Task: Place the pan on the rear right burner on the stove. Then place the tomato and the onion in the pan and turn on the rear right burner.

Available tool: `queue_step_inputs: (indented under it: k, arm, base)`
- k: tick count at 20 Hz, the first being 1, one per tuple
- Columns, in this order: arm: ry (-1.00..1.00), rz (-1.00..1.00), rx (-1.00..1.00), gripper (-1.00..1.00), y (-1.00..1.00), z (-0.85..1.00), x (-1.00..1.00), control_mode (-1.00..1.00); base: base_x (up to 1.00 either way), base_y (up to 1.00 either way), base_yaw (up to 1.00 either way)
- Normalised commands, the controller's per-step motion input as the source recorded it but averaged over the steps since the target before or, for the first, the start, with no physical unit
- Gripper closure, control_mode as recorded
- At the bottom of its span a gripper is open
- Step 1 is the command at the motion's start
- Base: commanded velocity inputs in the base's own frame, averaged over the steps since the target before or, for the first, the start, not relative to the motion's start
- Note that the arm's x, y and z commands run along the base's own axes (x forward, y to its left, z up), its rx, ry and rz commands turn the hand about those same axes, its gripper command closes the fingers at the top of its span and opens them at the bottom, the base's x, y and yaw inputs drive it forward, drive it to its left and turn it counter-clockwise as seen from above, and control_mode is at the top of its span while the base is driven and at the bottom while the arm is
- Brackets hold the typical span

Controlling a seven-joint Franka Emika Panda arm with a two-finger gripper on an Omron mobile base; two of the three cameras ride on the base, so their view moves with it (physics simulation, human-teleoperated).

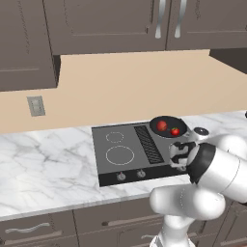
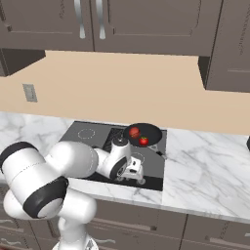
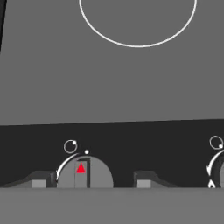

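In the hand view a grey knob (image 3: 84, 173) with a red triangle mark is seen between the two fingertips of the pincer (image 3: 89, 183). The tips stand apart, one on each side of the knob; whether either touches it cannot be told. A second knob (image 3: 218, 168) lies well off to the right of the pincer at the frame edge.

Beyond the pincer, on the stove (image 1: 113, 164), the pan (image 1: 167, 127) sits at the rear right, covering the rear right burner. The onion (image 1: 161, 125) and, just right of it, the tomato (image 1: 175, 130) lie inside the pan.

The knob turn is judged to be the step left. If the tips are closed off-centre, the knob could be slipped past and left unturned. Whether this knob serves the rear right burner cannot be read from the small ring mark beside it; a wrong burner could be lit. A hard downward push against the marble bench (image 1: 43, 164) edge could jam the wrist.
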Motion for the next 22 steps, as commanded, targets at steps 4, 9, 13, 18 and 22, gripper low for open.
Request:
queue_step_inputs:
  k: [4, 9, 13, 18, 22]
  arm:
    - [0.07, 0.00, 0.00, -1.00, 0.18, -0.33, 0.00, -1.00]
    - [0.12, 0.00, -0.01, 1.00, 0.38, -0.26, 0.05, -1.00]
    - [0.08, 0.00, 0.00, 1.00, 0.29, -0.28, 0.01, -1.00]
    - [0.06, 0.00, 0.00, 1.00, 0.30, -0.21, -0.01, -1.00]
    - [0.05, 0.00, 0.00, 1.00, 0.23, -0.13, -0.20, -1.00]
  base:
    - [0.00, 0.00, 0.00]
    - [0.00, 0.00, 0.00]
    - [0.00, 0.00, 0.00]
    - [0.00, 0.00, 0.00]
    - [0.00, 0.00, 0.00]
